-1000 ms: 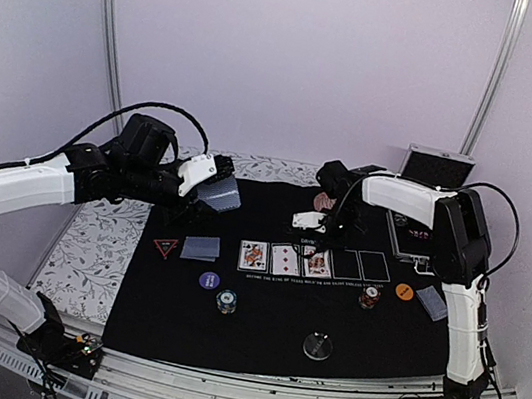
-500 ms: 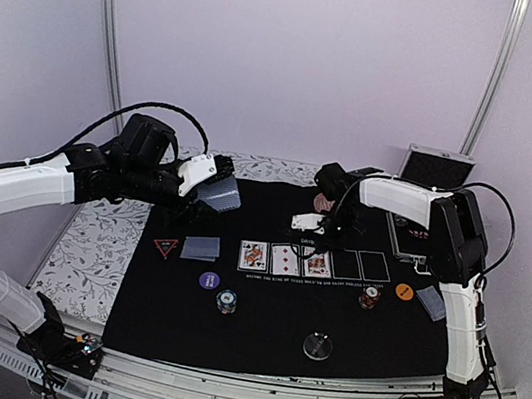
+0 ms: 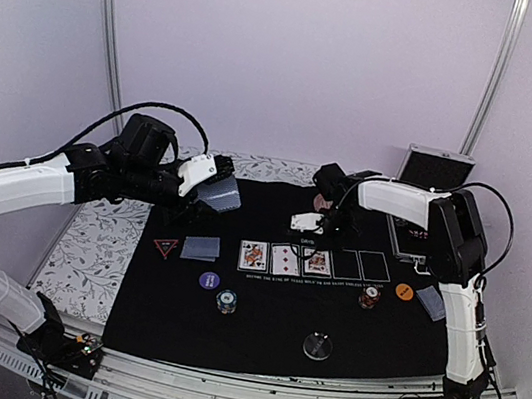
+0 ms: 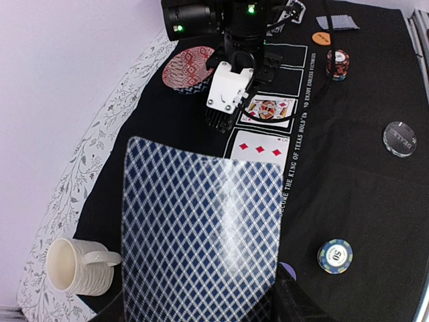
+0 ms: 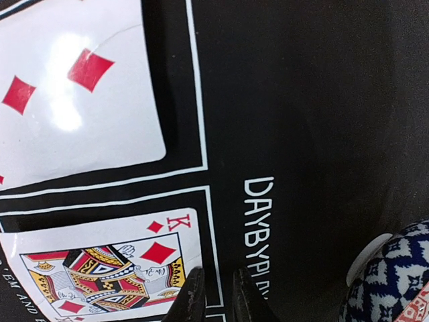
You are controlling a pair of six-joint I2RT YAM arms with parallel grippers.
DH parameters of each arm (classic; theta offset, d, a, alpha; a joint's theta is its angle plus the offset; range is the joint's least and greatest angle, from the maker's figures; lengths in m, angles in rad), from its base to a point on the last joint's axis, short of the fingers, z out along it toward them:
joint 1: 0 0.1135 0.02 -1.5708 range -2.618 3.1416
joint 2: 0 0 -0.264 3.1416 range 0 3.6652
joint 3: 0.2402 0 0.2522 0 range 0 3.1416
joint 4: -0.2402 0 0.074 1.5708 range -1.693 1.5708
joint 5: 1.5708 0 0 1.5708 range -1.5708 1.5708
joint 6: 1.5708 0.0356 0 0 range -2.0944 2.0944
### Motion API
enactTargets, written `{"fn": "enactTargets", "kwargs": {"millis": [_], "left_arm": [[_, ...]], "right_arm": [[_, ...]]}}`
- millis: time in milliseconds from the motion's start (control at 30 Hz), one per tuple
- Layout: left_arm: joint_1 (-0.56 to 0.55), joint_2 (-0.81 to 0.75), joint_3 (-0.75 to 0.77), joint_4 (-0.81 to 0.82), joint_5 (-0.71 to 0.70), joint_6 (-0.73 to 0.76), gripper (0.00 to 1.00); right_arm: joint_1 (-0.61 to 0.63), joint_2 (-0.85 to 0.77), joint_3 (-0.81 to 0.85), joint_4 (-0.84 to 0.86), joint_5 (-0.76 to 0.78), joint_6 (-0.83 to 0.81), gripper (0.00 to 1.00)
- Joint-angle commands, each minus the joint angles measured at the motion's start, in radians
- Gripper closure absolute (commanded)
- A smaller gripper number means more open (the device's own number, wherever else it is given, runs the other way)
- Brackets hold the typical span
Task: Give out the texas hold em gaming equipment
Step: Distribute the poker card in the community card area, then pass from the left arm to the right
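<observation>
Three face-up cards [image 3: 285, 258] lie in the printed row on the bench [image 3: 84, 262], and two boxes [image 3: 347, 263] are not filled, so I judge the dealing about half done. The left claw [image 3: 209, 186] grips the blue-backed cards [image 4: 201, 235]. The right claw [image 5: 219, 295], a little parted and empty, hangs just over the edge of the king of diamonds [image 5: 100, 261]

Black felt mat [image 3: 255, 330]: three white-faced cards [image 3: 284, 258] in a row at centre; grey-blue card pile [image 3: 201, 247] just left, red-edged black triangle [image 3: 165, 246] near left edge; purple disc [image 3: 210, 279] before the pile; clear round disc [image 3: 318, 346] near front edge
</observation>
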Motion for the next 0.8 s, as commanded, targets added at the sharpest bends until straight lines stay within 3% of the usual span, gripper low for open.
{"fn": "enactTargets", "kwargs": {"millis": [0, 67, 167, 300, 333, 367, 400, 433, 600, 633, 767], "left_arm": [[0.008, 0.003, 0.007, 0.023, 0.018, -0.009, 0.49], [0.007, 0.002, 0.008, 0.023, 0.019, -0.011, 0.49], [0.007, 0.001, 0.009, 0.023, 0.035, -0.009, 0.49], [0.007, -0.002, 0.006, 0.023, 0.071, -0.001, 0.49], [0.006, -0.004, 0.006, 0.023, 0.076, 0.001, 0.49], [0.007, -0.006, 0.003, 0.024, 0.08, 0.008, 0.49], [0.007, -0.011, -0.002, 0.03, 0.081, 0.012, 0.49], [0.006, -0.018, -0.01, 0.039, 0.081, 0.019, 0.49], [0.002, -0.04, -0.026, 0.052, 0.089, 0.04, 0.49], [0.001, -0.044, -0.028, 0.055, 0.092, 0.042, 0.49], [-0.007, -0.051, -0.037, 0.066, 0.099, 0.05, 0.49]], "right_arm": [[0.019, -0.042, -0.015, 0.023, 0.023, -0.02, 0.82], [0.024, -0.074, -0.016, 0.03, 0.031, -0.007, 0.82], [0.04, -0.159, -0.04, 0.081, 0.036, 0.022, 0.71], [0.057, -0.369, -0.176, 0.29, 0.016, 0.092, 0.57], [0.058, -0.431, -0.22, 0.359, 0.003, 0.124, 0.5], [0.058, -0.501, -0.271, 0.442, -0.024, 0.157, 0.34], [0.058, -0.571, -0.322, 0.535, -0.065, 0.222, 0.06], [0.059, -0.64, -0.393, 0.632, -0.12, 0.266, 0.0], [0.058, -0.896, -0.749, 1.19, -0.53, 0.75, 0.01], [0.062, -0.898, -0.781, 1.258, -0.576, 0.899, 0.01], [0.082, -0.853, -0.779, 1.312, -0.598, 1.205, 0.01]]}}
